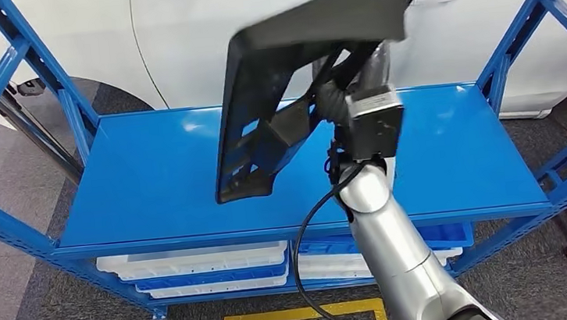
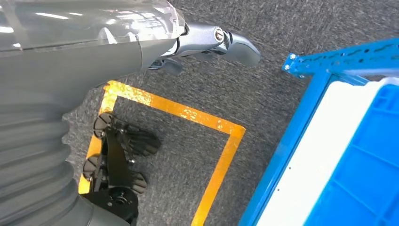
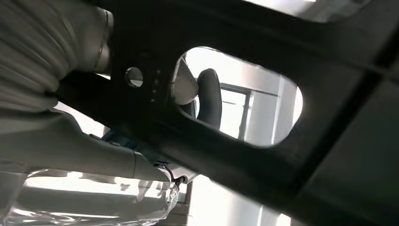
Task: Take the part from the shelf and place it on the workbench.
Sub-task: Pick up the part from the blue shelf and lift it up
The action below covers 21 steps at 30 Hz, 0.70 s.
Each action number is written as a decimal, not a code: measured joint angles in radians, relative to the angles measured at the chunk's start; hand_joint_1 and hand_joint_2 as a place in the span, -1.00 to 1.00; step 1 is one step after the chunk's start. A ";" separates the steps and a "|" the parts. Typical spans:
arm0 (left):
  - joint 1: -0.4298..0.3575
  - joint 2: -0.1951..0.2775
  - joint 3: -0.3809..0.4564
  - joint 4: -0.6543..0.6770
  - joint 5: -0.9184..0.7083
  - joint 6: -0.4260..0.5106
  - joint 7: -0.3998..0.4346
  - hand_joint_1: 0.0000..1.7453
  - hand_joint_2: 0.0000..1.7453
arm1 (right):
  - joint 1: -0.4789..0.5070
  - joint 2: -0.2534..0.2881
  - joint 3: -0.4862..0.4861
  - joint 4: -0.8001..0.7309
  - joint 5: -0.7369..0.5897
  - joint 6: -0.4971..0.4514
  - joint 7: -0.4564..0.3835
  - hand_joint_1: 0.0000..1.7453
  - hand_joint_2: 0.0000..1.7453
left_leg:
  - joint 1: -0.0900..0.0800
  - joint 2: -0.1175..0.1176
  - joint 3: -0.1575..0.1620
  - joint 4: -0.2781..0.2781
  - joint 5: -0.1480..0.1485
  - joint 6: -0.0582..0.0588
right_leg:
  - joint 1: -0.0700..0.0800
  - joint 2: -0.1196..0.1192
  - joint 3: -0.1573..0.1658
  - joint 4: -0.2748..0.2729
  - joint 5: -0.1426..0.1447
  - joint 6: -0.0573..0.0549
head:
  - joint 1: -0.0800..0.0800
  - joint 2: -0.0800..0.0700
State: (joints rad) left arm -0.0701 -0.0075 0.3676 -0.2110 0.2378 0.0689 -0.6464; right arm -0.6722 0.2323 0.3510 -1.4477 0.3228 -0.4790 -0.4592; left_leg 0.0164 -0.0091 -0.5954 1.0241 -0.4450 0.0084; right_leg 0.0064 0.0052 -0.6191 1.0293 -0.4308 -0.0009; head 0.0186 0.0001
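A large black plastic part (image 1: 288,73) with ribs and cut-outs hangs tilted above the blue shelf top (image 1: 150,188), lifted off it. My right hand (image 1: 337,92) grips the part from behind near its middle, the silver right arm rising from below. In the right wrist view the part (image 3: 263,141) is close up, with dark fingers (image 3: 209,96) showing through an oval cut-out. My left hand (image 2: 207,42) hangs over the carpet, its fingers extended and holding nothing.
The blue shelf frame (image 1: 20,232) has slanted posts at both sides. White and blue trays (image 1: 196,266) lie on the lower level. A white car (image 1: 174,37) stands behind the shelf. A yellow taped square (image 1: 303,315) marks the grey carpet in front.
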 joint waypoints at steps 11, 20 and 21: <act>0.008 -0.004 0.025 0.000 -0.020 -0.001 -0.040 -1.00 1.00 | 0.186 -0.072 0.030 -0.403 -0.288 0.166 -0.041 1.00 1.00 | 0.002 0.003 -0.098 0.227 -0.095 -0.030 | -0.006 -0.002 0.025 -0.031 0.000 -0.025 | -0.007 0.000; 0.011 -0.006 0.035 0.000 -0.031 0.000 -0.052 -1.00 1.00 | 0.254 -0.119 0.091 -0.555 -0.277 0.191 -0.075 1.00 1.00 | -0.001 0.003 0.020 -0.016 0.000 0.009 | -0.005 0.000 0.013 0.015 -0.037 0.015 | -0.004 0.000; 0.010 -0.006 0.035 0.000 -0.032 0.000 -0.052 -1.00 1.00 | 0.256 -0.124 0.099 -0.566 -0.275 0.192 -0.075 1.00 1.00 | 0.001 0.005 0.021 -0.018 0.004 0.013 | -0.007 0.000 -0.007 0.061 -0.067 0.021 | -0.003 0.000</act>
State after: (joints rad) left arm -0.0599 -0.0137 0.4030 -0.2110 0.2054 0.0685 -0.6985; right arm -0.4164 0.1079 0.4498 -2.0139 0.0473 -0.2870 -0.5343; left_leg 0.0173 -0.0045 -0.5745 1.0059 -0.4415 0.0218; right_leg -0.0004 0.0053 -0.6263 1.0908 -0.4976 0.0203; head 0.0155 0.0000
